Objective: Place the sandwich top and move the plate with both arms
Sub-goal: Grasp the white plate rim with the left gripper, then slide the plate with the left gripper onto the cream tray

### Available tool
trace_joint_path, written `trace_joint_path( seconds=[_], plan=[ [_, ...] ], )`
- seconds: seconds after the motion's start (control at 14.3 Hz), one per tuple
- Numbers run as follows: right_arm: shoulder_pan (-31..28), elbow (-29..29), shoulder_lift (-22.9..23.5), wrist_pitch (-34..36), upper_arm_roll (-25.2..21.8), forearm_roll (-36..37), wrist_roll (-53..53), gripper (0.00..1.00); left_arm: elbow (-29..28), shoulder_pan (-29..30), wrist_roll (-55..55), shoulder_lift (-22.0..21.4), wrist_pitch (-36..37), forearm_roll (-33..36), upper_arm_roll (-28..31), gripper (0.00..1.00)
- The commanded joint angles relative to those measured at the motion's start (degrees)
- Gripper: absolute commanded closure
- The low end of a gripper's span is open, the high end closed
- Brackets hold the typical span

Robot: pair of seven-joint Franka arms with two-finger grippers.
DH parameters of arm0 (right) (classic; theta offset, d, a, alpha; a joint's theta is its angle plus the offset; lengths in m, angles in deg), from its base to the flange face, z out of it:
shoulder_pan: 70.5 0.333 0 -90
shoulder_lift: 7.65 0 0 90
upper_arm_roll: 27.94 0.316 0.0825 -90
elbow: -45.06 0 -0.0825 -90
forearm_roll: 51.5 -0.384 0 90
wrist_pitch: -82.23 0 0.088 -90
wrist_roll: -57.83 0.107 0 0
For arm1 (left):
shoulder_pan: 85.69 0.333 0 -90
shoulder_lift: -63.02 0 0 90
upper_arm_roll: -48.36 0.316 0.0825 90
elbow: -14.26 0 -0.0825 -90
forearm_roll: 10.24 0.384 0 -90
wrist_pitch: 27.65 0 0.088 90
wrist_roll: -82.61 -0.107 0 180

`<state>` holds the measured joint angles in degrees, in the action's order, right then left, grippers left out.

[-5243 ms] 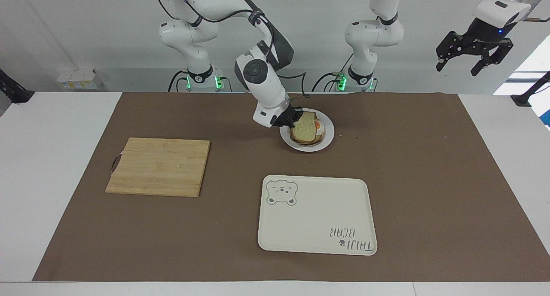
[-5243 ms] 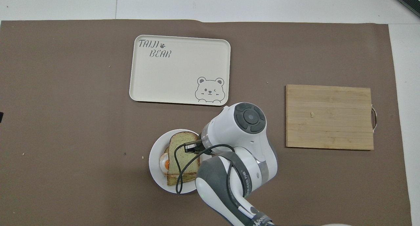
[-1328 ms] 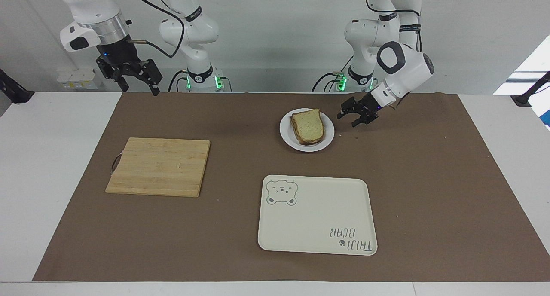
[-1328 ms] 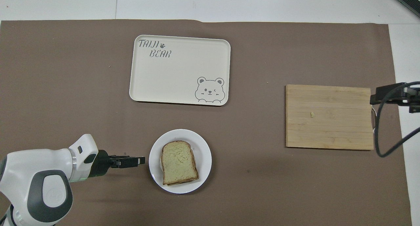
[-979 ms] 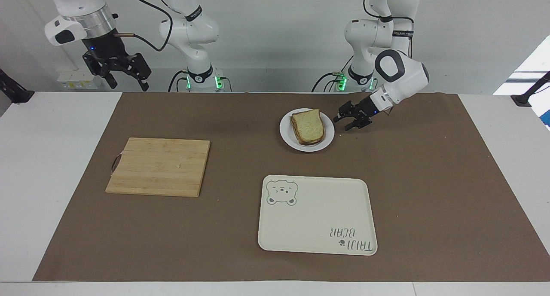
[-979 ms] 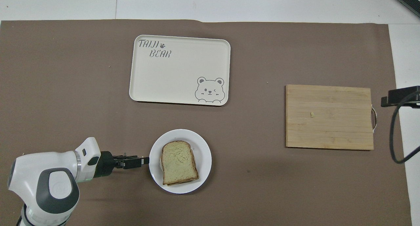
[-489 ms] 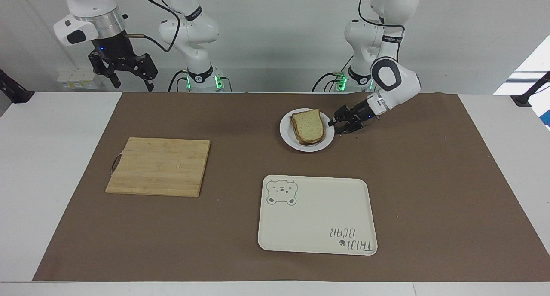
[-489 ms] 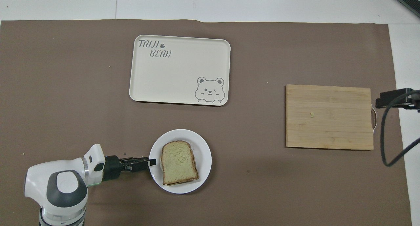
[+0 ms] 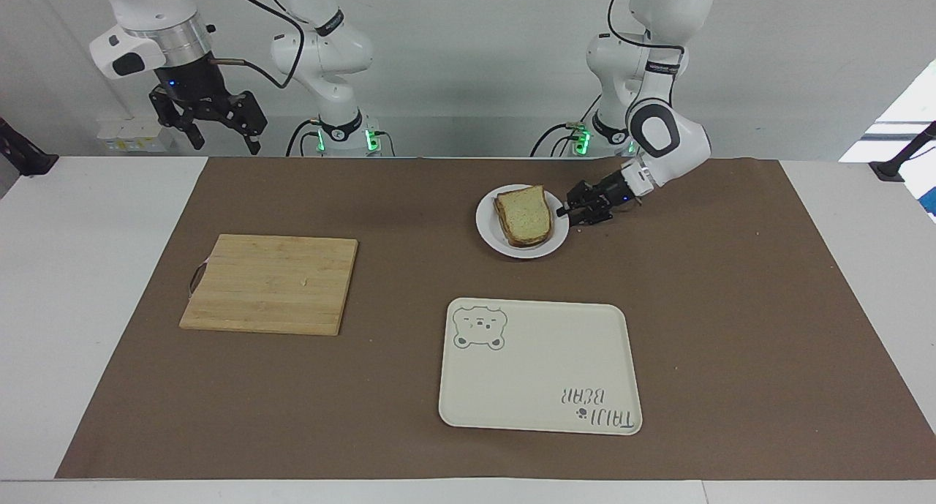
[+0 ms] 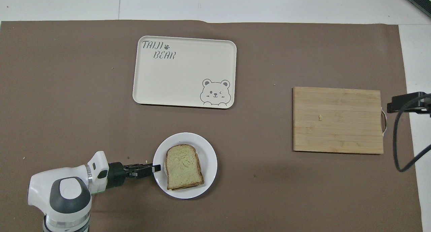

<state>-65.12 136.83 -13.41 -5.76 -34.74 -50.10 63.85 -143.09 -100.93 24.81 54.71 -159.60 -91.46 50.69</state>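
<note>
A brown mat (image 9: 731, 306) covered most of the white table (image 9: 88, 284) in front of a plain pale wall, and the two arms rose from their bases at the table's edge.

Taking the facing view from its left side across: the right gripper (image 9: 217, 127) hung high in the air above the right arm's end of the table, waiting, its fingers spread wide with nothing in them. Below it, toward that same end and well apart from the plate (image 9: 559, 235), a wooden cutting board (image 9: 270, 283) lay flat on the mat. The plate sat near the robots, about midway along the table. A cream tray (image 9: 537, 369) with a bear drawing lay farther from the robots than the plate. The sandwich top (image 9: 525, 211) lay on the stack on the plate, covering the filling. Its long axis ran roughly toward and away from the robots, a little skewed, with the rounded end pointing away from them. The left gripper (image 9: 567, 215) was low at the plate's rim on the left arm's side, fingertips reaching over the edge; I could not tell whether they had clamped it.
</note>
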Motion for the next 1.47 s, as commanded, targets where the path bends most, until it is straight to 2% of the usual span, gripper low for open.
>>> trace_joint_path(
  seconds=[0.0, 0.07, 0.14, 0.28, 0.77, 1.19, 1.4],
  plan=[
    [-0.63, -0.19, -0.22, 0.37, -0.13, -0.88, -1.54, 0.0, -1.9, -2.85, -1.71, -1.88, -0.94, -2.79, 0.74, 0.51],
    [-0.55, -0.19, -0.22, 0.37, -0.05, -0.79, -1.54, 0.0, -1.9, -3.03, -1.8, -1.88, -0.94, -4.8, 0.74, 0.53],
    [-0.55, -0.1, -0.39, 0.63, -0.05, -0.79, -1.54, 0.0, -1.99, -4.08, -1.97, -2.14, -0.94, -5.43, 0.74, 0.59],
    [-0.55, 0.08, -0.48, 0.63, 0.04, -0.87, -1.54, 0.0, -2.34, -4.79, -2.33, -2.32, -1.21, -5.52, 0.74, 1.0],
    [-0.55, 0.17, -0.66, 0.81, 0.04, -0.61, -3.03, 0.0, -1.56, -3.74, -2.41, -2.23, 0.37, -5.52, 1.09, 1.0],
    [-0.63, 0.25, -0.66, 0.81, -0.13, -0.7, -3.12, 0.0, 5.64, 0.13, 2.05, 0.14, 5.56, -5.26, 1.45, 1.0],
    [-0.63, 0.25, -0.75, 0.81, -0.14, -0.7, -3.03, 0.0, 14.41, 0.13, 11.0, 5.13, 8.19, -3.51, 1.53, 1.0]
  ],
)
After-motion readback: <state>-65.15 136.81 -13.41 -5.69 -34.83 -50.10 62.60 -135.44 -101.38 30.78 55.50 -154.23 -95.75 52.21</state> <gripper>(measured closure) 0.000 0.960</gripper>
